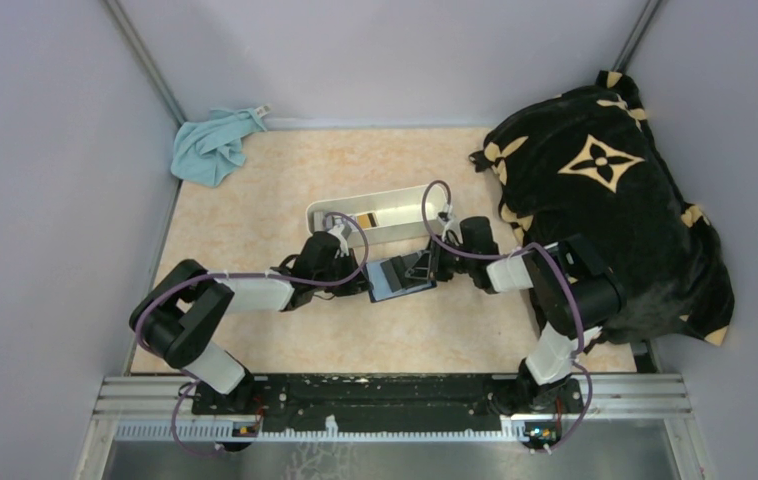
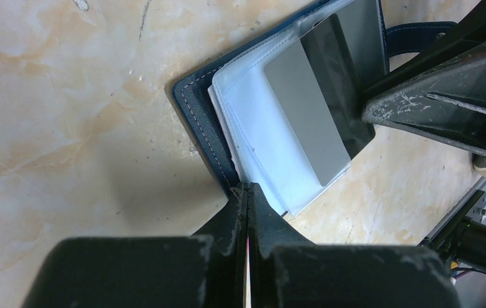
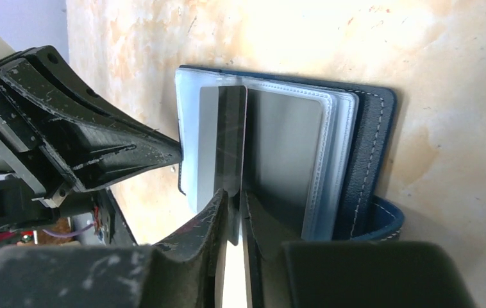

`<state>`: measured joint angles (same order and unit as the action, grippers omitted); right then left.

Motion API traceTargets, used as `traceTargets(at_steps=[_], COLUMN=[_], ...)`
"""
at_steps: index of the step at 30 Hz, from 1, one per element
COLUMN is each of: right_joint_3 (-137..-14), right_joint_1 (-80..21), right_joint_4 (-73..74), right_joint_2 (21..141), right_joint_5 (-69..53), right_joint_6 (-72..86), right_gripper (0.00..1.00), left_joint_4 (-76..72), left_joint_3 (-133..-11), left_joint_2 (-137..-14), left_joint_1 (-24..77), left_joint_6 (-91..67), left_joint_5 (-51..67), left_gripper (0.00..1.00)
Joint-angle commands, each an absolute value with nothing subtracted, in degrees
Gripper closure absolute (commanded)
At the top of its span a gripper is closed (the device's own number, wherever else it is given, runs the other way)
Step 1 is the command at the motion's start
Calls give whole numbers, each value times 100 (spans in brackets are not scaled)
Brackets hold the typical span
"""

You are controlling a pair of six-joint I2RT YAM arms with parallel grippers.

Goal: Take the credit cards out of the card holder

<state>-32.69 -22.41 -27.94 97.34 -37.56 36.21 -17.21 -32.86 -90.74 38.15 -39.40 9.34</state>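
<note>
The navy card holder (image 1: 400,277) lies open on the table between both grippers, its clear sleeves facing up (image 3: 368,160). My left gripper (image 2: 248,187) is shut with nothing in it, and its tips press on the holder's stitched near corner (image 2: 195,122). My right gripper (image 3: 235,196) is closed on the near edge of a dark credit card (image 3: 233,128). That card stands tilted up from the sleeves (image 2: 340,83). A grey card (image 2: 301,115) lies flat under it in a sleeve. The holder's strap (image 3: 388,218) curls beside the right fingers.
A long white tray (image 1: 375,212) sits just behind the holder, with something small inside it. A light blue cloth (image 1: 213,145) lies at the back left corner. A black patterned blanket (image 1: 605,200) covers the right side. Grey walls enclose the table.
</note>
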Motion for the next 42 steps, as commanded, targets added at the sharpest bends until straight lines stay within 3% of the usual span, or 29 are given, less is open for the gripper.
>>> traceTargets(at_steps=[1,4,24,29,33,35,42], right_joint_3=[-3226,-3213,-2976,-3000,-3025,-3020,-2794], right_joint_1=[-2167,-2162,-1471,-1444,-1441,-1441,-1439], right_joint_4=[-3014,-3093,-3316,-3086,-2948,-2938,-3401], right_joint_2=[9516,9516,9027,8696,8450,8396,8484], right_joint_5=[-3690,-3751,-4063,-4060,-4105,-4113,-4325], right_joint_6=[3587,3616,3864,3825,3832,3834,4158], right_gripper=[90,100,100,100,100,100,100], left_joint_4=[-951,-938,-943,-1061,-1169,-1193,-1537], left_joint_3=[-3058,-3067,-3041,-3094,-3145,-3175,-3123], left_joint_2=[-9404,-9404,-9138,-8745,-8306,-8116,-7962], left_joint_1=[3740,3735,3709,3709,3718,3718,3719], left_joint_6=[-3701,-3685,-3658,-3568,-3428,-3372,-3362], left_joint_5=[509,502,519,737,955,1042,1389], left_gripper=[100,100,100,75,35,30,28])
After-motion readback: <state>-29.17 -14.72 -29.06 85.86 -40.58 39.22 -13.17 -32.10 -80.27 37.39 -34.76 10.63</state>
